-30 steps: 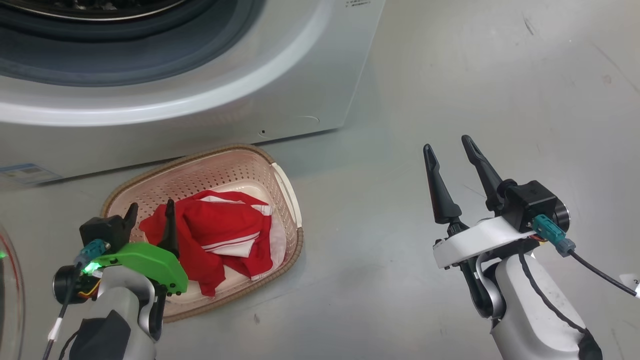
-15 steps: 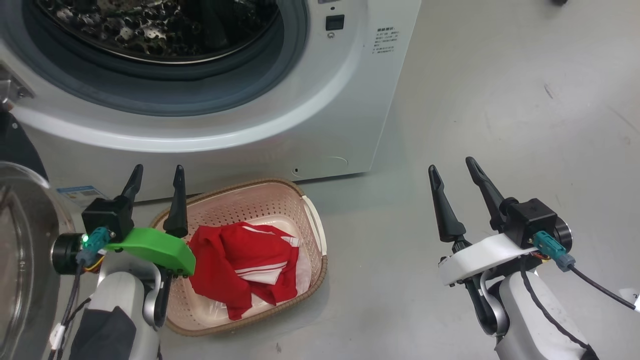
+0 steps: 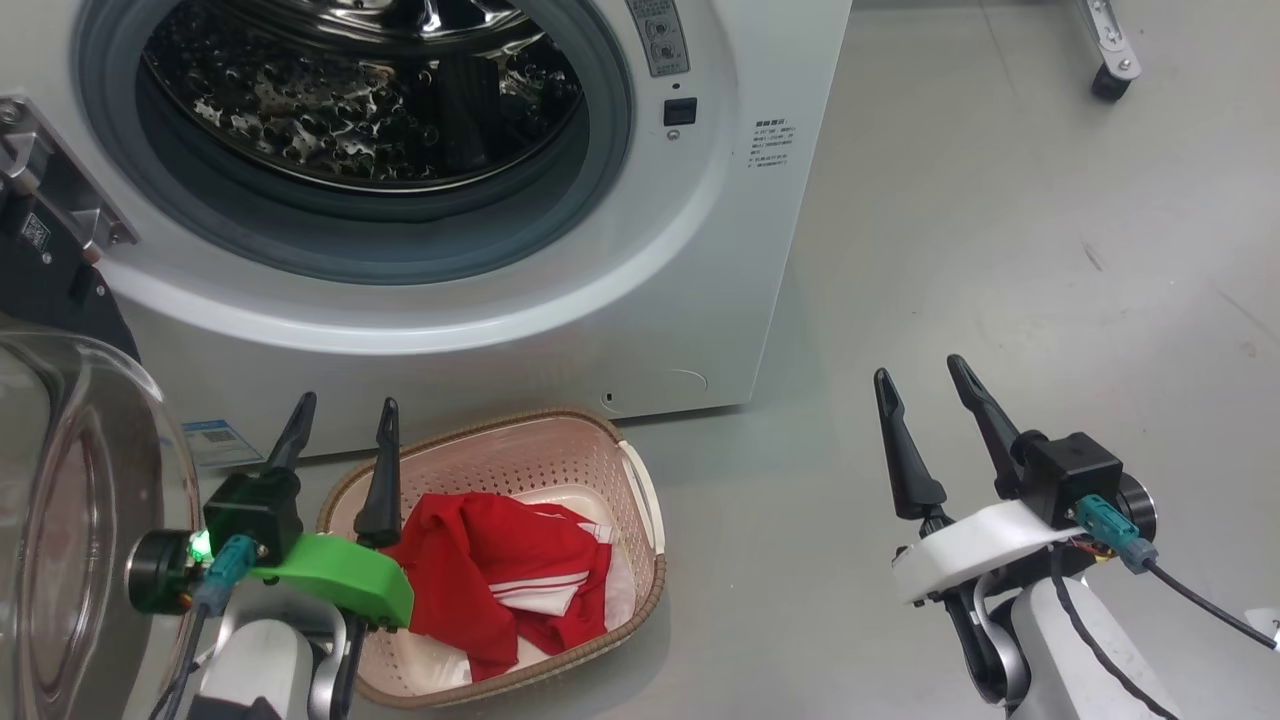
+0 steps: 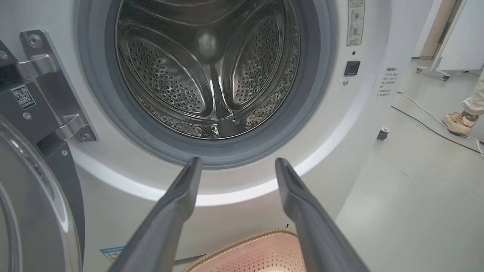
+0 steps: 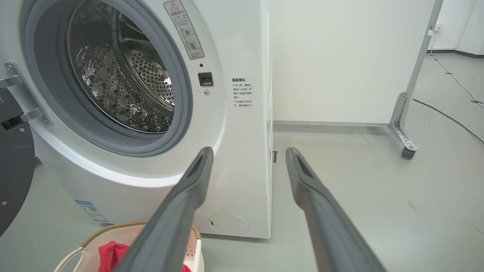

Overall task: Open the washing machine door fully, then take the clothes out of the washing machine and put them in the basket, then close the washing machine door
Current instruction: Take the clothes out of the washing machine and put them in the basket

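Observation:
The washing machine point(image 3: 720, 240) stands with its steel drum point(image 3: 360, 100) bare of clothes. The washing machine door point(image 3: 90, 500) hangs swung out at the left, its glass bowl showing. Red clothes point(image 3: 500, 585) with white stripes lie in the cream basket point(image 3: 645, 500) on the floor before the machine. My left gripper point(image 3: 347, 401) is open and holds nothing, over the basket's left rim, fingers pointing at the machine's front. In the left wrist view the left gripper point(image 4: 238, 161) faces the drum point(image 4: 211, 68). My right gripper point(image 3: 918, 368) is open and holds nothing, over bare floor to the right.
The door hinge bracket point(image 3: 50, 190) juts from the machine's left side. A partition stand on a caster point(image 5: 406, 139) rises to the right of the machine. A cable point(image 4: 427, 124) and a person's shoe point(image 4: 459, 122) lie on the grey floor further right.
The head view has tilted up, bringing the drum and the open door into it. My left gripper has shifted from beside the clothes to the basket's left rim. Both grippers stay open.

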Controlling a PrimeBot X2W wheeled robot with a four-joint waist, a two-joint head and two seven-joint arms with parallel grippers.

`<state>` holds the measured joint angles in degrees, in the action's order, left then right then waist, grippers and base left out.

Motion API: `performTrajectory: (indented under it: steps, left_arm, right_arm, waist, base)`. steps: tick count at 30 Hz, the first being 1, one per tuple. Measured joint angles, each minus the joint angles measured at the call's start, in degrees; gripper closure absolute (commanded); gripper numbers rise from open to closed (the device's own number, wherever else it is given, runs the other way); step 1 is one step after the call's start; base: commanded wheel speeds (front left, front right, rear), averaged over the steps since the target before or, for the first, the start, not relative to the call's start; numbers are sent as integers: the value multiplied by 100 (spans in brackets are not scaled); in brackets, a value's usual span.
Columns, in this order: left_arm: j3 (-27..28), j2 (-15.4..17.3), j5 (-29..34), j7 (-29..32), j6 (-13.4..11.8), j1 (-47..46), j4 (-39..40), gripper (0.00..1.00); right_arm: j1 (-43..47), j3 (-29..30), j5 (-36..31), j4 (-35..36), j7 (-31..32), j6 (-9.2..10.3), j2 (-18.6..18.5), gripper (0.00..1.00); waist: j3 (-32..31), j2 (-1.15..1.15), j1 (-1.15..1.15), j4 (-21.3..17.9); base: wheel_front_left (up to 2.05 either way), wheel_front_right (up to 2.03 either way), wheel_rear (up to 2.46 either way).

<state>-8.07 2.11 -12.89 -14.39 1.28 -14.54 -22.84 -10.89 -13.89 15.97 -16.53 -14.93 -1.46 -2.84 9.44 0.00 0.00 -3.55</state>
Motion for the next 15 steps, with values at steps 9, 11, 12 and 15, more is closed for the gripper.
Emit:
performTrajectory:
  steps: [9, 11, 12, 15]
  left_arm:
    - [-41, 3, 37, -4, -108, 640, 271, 0]
    - [-43, 3, 37, -4, -174, 766, 323, 0]
    - [-43, 4, 36, -4, -180, 826, 348, 0]
    - [-58, 5, 29, -4, -210, 1015, 433, 0]
  right_arm:
    - [419, 93, 0, -63, 0, 1, 3, 0]
    - [484, 102, 0, -69, 0, 2, 3, 0]
    - [511, 111, 0, -69, 0, 2, 4, 0]
    - [588, 137, 0, -73, 0, 2, 5, 0]
  waist:
    - [-335, 0, 0, -11]
    - [-406, 0, 0, -9]
    - [-439, 0, 0, -8]
    - [-533, 0, 0, -1]
  base:
    - [0, 0, 0]
    - [0, 0, 0]
    - [0, 0, 0]
    - [0, 0, 0]
